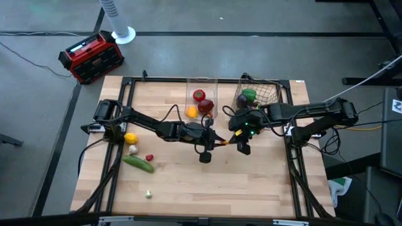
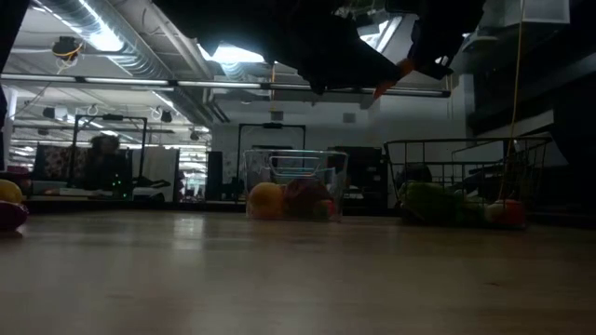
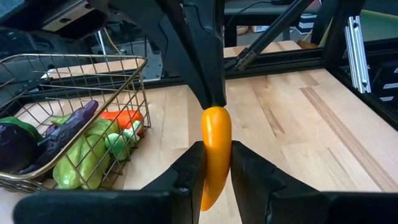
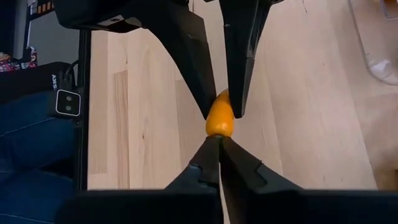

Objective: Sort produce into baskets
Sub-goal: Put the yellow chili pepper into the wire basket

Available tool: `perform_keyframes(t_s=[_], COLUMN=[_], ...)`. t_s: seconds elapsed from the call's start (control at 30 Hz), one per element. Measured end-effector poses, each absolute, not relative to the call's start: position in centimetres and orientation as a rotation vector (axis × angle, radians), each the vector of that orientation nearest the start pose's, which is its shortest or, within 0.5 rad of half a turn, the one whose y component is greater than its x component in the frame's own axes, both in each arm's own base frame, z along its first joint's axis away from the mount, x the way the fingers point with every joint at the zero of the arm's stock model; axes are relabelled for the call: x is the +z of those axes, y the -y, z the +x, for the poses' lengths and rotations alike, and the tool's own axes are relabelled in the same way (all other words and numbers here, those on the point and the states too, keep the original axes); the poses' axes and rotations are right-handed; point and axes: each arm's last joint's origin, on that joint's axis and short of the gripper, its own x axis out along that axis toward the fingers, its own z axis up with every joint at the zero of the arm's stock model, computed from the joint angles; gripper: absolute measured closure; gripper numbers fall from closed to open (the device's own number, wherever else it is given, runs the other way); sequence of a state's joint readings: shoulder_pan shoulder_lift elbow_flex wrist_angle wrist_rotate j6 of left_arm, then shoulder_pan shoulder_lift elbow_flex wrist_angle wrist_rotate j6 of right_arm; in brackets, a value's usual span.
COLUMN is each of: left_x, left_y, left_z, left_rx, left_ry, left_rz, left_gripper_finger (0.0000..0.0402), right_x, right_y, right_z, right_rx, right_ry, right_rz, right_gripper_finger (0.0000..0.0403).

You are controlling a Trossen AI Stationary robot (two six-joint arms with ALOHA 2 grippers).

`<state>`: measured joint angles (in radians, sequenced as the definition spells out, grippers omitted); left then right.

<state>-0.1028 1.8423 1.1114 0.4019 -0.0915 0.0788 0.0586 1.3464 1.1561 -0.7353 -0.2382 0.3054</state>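
From my remote station I took the place for a robotics lab or industrial workshop. My wooden table sat in a black metal frame on a grey floor. Beyond it, the low view showed exposed ceiling ducts, strip lights and other equipment racks. A red-black box and loose cables lay on the floor.

we see two black arms, the left arm and right arm, with bulky joints and black cables. a green light glows on the right wrist. fingers are dark, tapered wedges.
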Motion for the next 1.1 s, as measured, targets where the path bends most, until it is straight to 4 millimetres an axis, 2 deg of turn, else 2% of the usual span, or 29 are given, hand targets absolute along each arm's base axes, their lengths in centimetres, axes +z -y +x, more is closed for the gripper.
perform_keyframes(t_s=[0.17, 0.33, 0.57, 0.73, 0.9, 1.1], left_x=[20.8, 20.8, 20.8, 20.7, 20.3, 19.7], left_y=[3.9, 3.9, 3.8, 3.8, 3.7, 3.7], left_z=[40.3, 40.3, 40.3, 40.3, 40.1, 39.9], left_rx=[-0.024, -0.021, 0.009, 0.013, 0.014, 0.013], left_ry=[-0.327, -0.326, -0.327, -0.336, -0.377, -0.439], left_rz=[0.11, 0.095, 0.064, 0.064, 0.07, 0.075], left_gripper_finger=[0.0331, 0.0325, 0.025, 0.0205, 0.019, 0.0195], right_x=[29.7, 29.7, 29.8, 31.1, 32.7, 33.0], right_y=[-2.3, -2.3, -2.2, -1.6, -0.6, 0.7], right_z=[27.0, 27.0, 27.0, 26.5, 25.2, 23.2], right_rx=[0.132, 0.132, 0.098, 0.037, -0.143, -0.413], right_ry=[-0.961, -0.961, -0.956, -0.991, -1.085, -1.239], right_rz=[0.364, 0.364, 0.345, 0.258, 0.127, -0.06], right_gripper_finger=[0.0389, 0.0399, 0.04, 0.0399, 0.0401, 0.0401])
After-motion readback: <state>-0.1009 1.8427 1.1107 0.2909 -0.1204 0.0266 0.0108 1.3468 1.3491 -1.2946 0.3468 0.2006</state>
